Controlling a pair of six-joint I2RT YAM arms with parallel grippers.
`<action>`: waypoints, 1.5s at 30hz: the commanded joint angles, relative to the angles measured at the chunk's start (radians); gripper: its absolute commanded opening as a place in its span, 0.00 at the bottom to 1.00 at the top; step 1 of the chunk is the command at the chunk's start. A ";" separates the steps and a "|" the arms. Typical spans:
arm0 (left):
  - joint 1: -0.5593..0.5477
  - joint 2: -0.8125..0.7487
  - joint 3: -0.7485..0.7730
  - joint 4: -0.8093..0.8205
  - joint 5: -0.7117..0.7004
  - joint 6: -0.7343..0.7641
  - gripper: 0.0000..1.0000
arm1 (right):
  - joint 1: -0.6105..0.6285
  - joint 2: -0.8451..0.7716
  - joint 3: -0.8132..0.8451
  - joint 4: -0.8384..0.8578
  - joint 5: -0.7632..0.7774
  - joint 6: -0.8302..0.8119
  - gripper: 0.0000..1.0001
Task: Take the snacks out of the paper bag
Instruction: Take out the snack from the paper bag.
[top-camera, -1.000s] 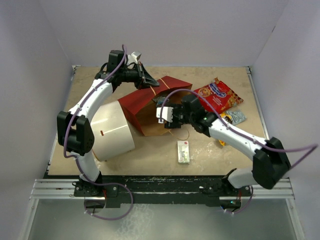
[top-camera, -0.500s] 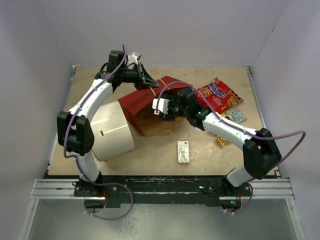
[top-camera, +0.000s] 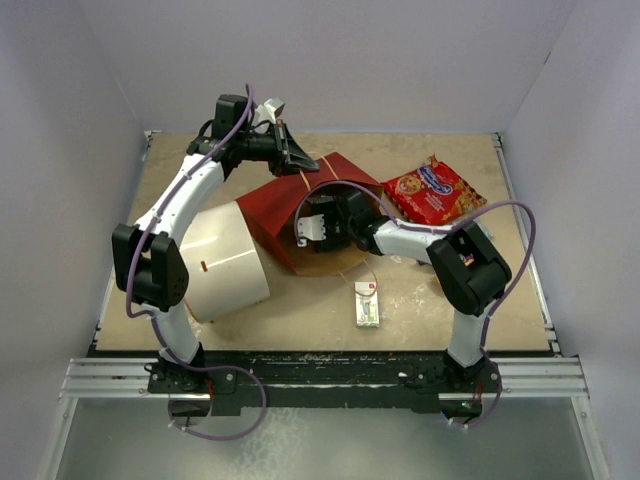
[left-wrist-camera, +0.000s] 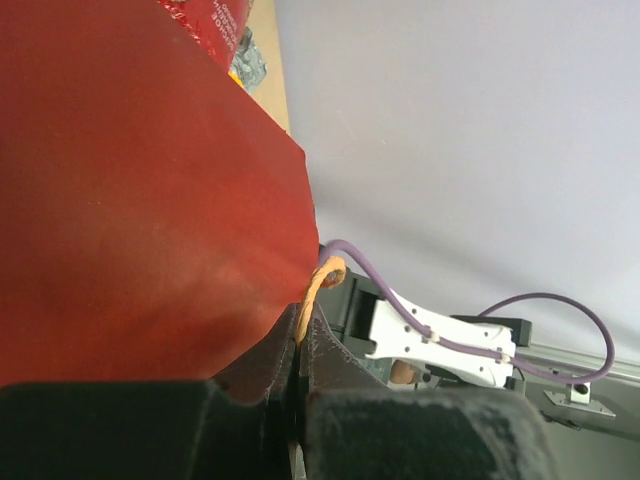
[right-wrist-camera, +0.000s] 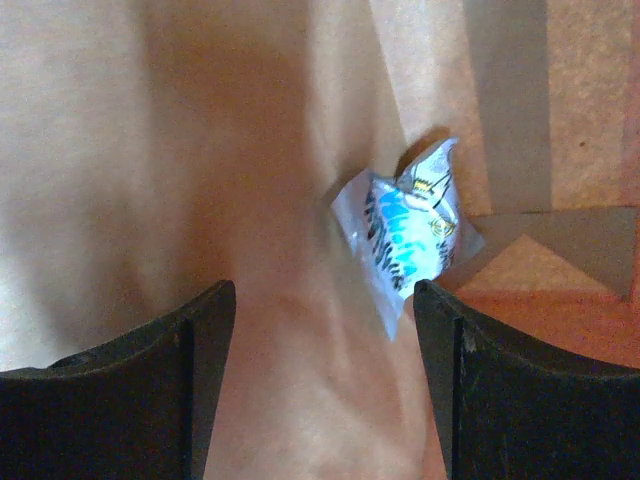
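Inside kraft-lined paper bag (right-wrist-camera: 150, 150), right hand (right-wrist-camera: 322, 305) spread near crinkled blue wrapper (right-wrist-camera: 405, 235), left hand (left-wrist-camera: 297, 355) pinching twisted handle (left-wrist-camera: 318, 285)

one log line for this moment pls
left gripper: shut on paper bag handle | right gripper: open, inside bag, pale blue wrapper ahead, not gripped | red cookie bag: outside bag

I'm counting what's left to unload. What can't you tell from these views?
- Top view: the right arm and the paper bag's red wall hide its inside.
- Right wrist view: only one pale blue packet shows. The frame edges cut off the rest of the interior, and the packet's print is blurred.
- Left wrist view: the bag's red outside blocks everything inside.
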 joint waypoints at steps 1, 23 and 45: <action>-0.017 -0.049 0.082 -0.001 0.030 0.021 0.00 | -0.003 0.069 0.096 0.133 0.091 -0.094 0.75; -0.045 -0.147 0.007 -0.077 0.001 0.060 0.00 | -0.061 0.405 0.407 0.222 0.188 -0.193 0.54; -0.036 -0.084 0.070 0.022 -0.028 -0.023 0.00 | -0.048 -0.094 0.065 0.021 -0.157 0.080 0.00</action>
